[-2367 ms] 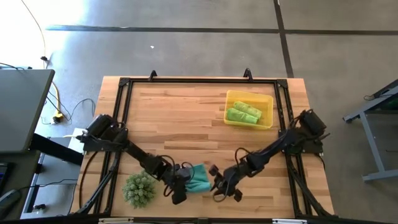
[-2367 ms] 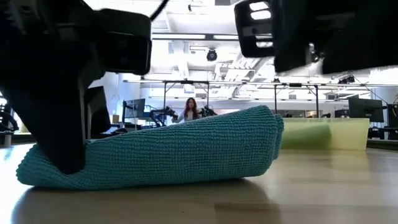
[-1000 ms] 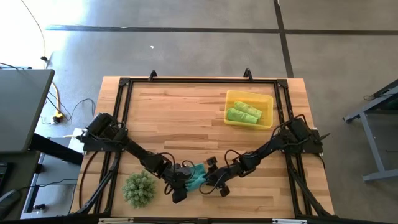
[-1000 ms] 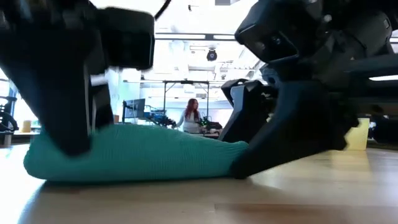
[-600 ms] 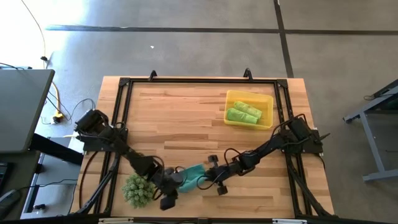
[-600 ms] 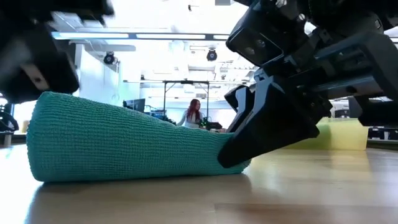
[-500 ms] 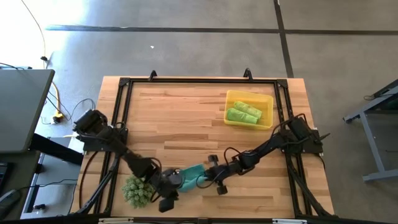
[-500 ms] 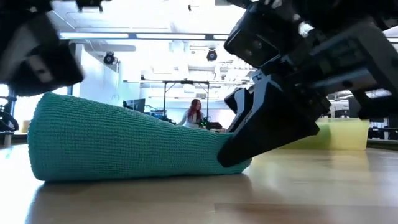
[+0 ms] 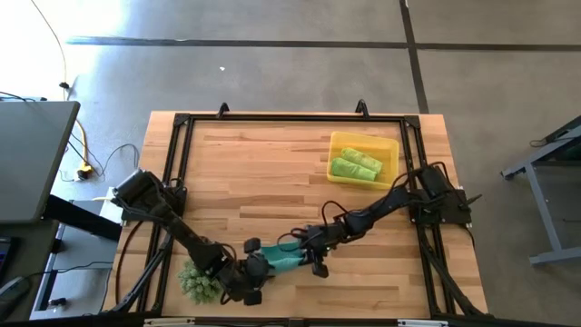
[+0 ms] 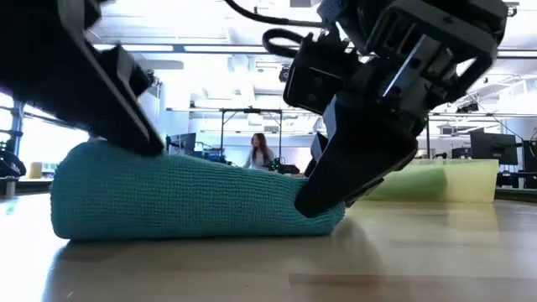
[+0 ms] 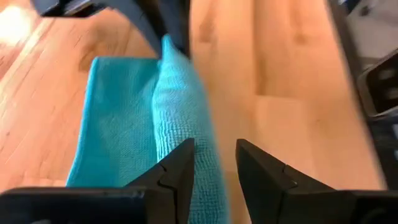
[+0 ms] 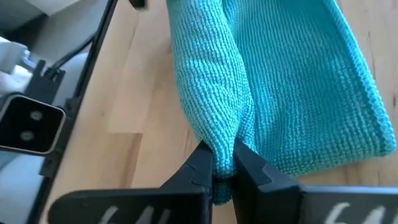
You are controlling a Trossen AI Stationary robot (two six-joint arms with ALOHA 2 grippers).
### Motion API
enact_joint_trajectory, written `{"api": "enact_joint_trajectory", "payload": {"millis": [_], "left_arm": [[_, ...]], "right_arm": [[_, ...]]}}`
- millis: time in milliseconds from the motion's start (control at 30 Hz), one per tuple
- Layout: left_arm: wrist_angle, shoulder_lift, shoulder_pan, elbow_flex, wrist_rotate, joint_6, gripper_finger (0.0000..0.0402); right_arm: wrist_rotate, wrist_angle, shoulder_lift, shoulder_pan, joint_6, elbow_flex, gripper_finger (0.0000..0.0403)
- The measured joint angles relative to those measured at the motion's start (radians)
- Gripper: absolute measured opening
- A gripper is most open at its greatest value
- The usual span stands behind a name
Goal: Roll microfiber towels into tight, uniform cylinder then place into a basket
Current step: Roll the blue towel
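We see the teal towel (image 9: 280, 258) lying on the wooden table (image 9: 272, 173) near its front edge, roughly midway along it, loosely folded into a thick roll. Our right gripper (image 9: 306, 243) reaches in from the right side and its two fingers are pinched together on a fold of the teal towel at the roll's right end; the right wrist view shows the fabric bunched between the fingertips (image 12: 205, 167). In the low view that end of the roll sits on the table under the gripper.

Our left gripper (image 9: 257, 269) is at the towel's left end, low over the table. Its fingers (image 11: 180, 171) stand slightly apart, with an edge of the teal cloth running between them, and they do not clamp it.

Just left of the left arm, by the front edge, sits a spiky green ball-shaped plant (image 9: 193, 280), partly covered by the arm.

The yellow basket (image 9: 389, 146) rests toward the back right part of the table, well apart from the teal towel. Two rolled lime-green towels (image 9: 354, 163) lie inside it, side by side.

In the low view a person (image 10: 258, 151) shows far off in the room beyond the table.
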Motion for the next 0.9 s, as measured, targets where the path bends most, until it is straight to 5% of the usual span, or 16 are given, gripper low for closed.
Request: {"api": "enact_joint_trajectory", "payload": {"millis": [467, 800, 900], "left_arm": [[-0.021, 0.084, -0.001, 0.005, 0.056, -0.164, 0.0113], [-0.045, 0.085, -0.001, 0.004, 0.059, -0.256, 0.0113], [-0.046, 0.085, -0.001, 0.004, 0.061, -0.274, 0.0113]], "right_arm": [[-0.040, 0.009, -0.001, -0.014, -0.015, -0.002, 0.0017], [-0.054, -0.132, -0.161, -0.003, -0.294, -0.008, 0.0158], [0.027, -0.142, -0.197, 0.033, -0.433, -0.007, 0.0172]]}}
